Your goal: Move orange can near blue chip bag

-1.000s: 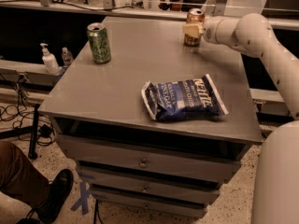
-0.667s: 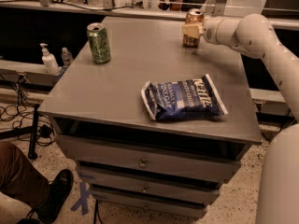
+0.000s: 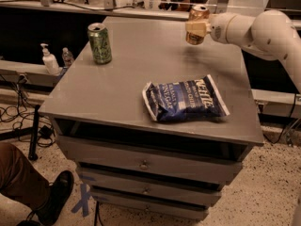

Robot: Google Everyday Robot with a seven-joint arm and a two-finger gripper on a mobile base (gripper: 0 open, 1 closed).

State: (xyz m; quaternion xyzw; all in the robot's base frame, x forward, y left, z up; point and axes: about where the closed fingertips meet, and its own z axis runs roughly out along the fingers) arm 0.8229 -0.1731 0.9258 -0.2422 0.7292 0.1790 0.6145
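Grey cabinet top [image 3: 117, 88] is seen from the front, with drawers [image 3: 143, 164] below it. At the far right edge the orange can [image 3: 199, 13] is held upright in the gripper [image 3: 195, 28], whose fingers are clamped around its middle; its base is clear of the top. The white arm [image 3: 254, 29] is stretched in from the right. The bag [image 3: 186, 99] is laid flat near the front edge, well apart from the orange can. The green can [image 3: 99, 43] is stood upright at the far left. A pump bottle [image 3: 48, 60] is seen left of the cabinet
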